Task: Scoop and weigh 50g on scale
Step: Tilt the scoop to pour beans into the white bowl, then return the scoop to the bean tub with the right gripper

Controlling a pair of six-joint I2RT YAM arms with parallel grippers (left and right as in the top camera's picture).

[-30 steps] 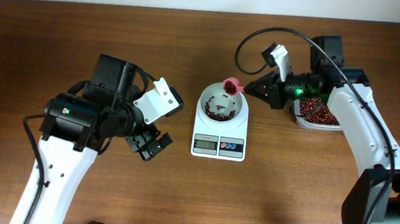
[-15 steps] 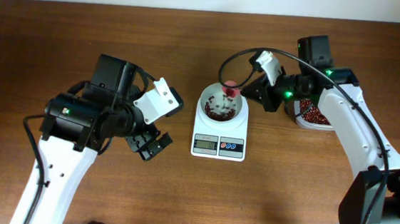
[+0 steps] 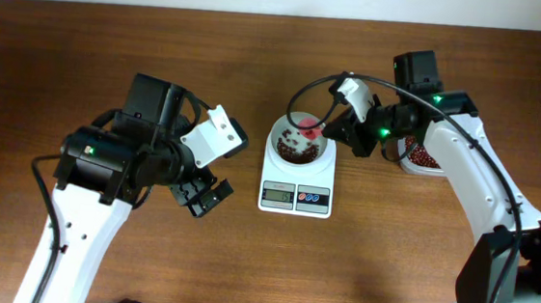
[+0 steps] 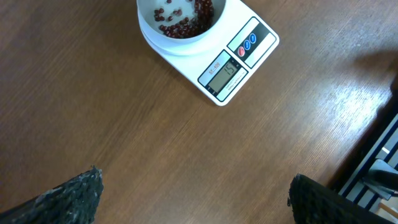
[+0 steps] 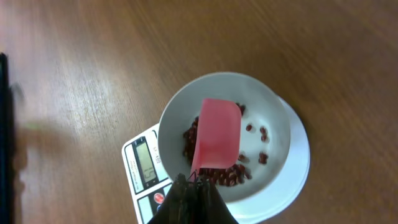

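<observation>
The white scale (image 3: 296, 200) stands at mid-table with its round bowl (image 3: 277, 133) on top. Dark red-brown beans (image 3: 294, 153) lie in the bowl. My right gripper (image 3: 331, 133) is shut on the handle of a pink scoop (image 3: 309, 127), which hangs tipped over above the bowl. In the right wrist view the scoop (image 5: 216, 134) shows its back over the beans (image 5: 231, 178), the gripper (image 5: 196, 184) pinching its handle. My left gripper (image 3: 200, 195) is open, left of the scale; its view shows wide-apart fingers (image 4: 68, 199) over bare wood and the scale (image 4: 239, 59) ahead.
A clear tub (image 3: 421, 160) with more beans sits right of the scale, partly under my right arm. The scale's display (image 5: 146, 163) faces the table's front edge.
My right gripper has stayed at the bowl and turned the scoop over. More beans lie in the bowl. The left arm has not moved.
</observation>
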